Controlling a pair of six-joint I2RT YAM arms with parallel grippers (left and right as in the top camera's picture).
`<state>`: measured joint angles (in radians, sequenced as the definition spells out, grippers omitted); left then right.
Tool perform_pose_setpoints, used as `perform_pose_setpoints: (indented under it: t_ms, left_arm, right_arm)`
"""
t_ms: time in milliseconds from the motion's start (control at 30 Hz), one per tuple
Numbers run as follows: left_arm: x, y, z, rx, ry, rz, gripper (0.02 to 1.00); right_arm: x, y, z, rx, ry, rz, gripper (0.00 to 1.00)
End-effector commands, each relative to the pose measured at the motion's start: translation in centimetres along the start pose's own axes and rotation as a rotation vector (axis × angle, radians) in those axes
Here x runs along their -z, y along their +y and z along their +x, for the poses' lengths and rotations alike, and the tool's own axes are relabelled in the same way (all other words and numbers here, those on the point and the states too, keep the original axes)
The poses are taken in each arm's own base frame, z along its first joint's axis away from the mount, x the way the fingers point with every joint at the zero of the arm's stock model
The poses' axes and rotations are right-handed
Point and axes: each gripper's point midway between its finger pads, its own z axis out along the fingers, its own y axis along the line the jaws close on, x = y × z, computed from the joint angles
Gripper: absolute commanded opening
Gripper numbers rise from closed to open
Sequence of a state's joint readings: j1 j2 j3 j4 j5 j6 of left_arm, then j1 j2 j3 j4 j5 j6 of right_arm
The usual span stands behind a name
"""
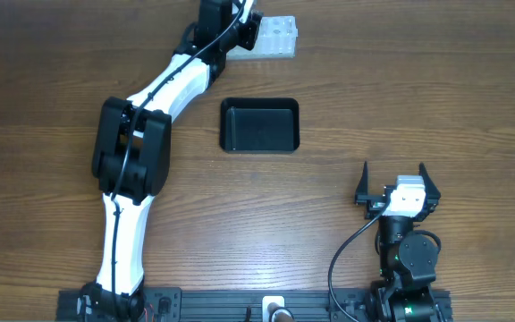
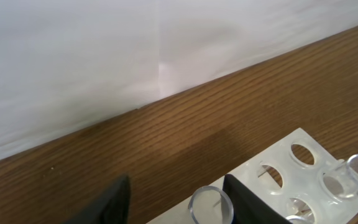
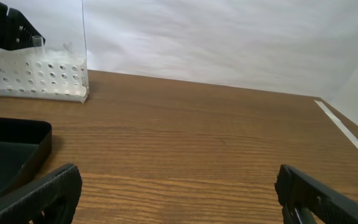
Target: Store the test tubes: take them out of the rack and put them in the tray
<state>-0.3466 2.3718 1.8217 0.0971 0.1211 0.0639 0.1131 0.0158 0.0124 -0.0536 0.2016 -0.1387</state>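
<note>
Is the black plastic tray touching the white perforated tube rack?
Apart: top view shows bare wooden table between the black tray and the white rack.

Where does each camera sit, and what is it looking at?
Top: above the table, looking straight down; both arms, tray, rack.
Left wrist: on the left arm, behind the left claw, facing a test tube in the rack.
Right wrist: on the right arm, behind the right claw, facing across the table.
Shared: all three show the rack.

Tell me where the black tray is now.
In the top view the black tray lies near the middle of the table, just below the white rack and up-left of the right gripper.
</note>
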Motion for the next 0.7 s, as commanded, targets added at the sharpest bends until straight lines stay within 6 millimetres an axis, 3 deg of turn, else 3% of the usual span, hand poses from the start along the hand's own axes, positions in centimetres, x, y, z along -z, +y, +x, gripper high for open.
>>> perform_pose_setpoints:
  t_ms: [33,300,700]
  left_arm:
    - [-0.8,-0.5,0.6,-0.008,0.001,0.02,0.413]
    - [-0.8,-0.5,0.1,-0.01,-0.017,0.023,0.29]
    - [-0.7,-0.9,-0.5,-0.006,-0.04,0.047,0.207]
  right_arm:
    - [0.0,0.1,0.2,0.005,-0.002,-0.001,0.991]
    - [0.0,0.1,0.2,0.005,-0.002,-0.001,0.991]
    - [0.0,0.1,0.2,0.005,-0.002,-0.001,0.991]
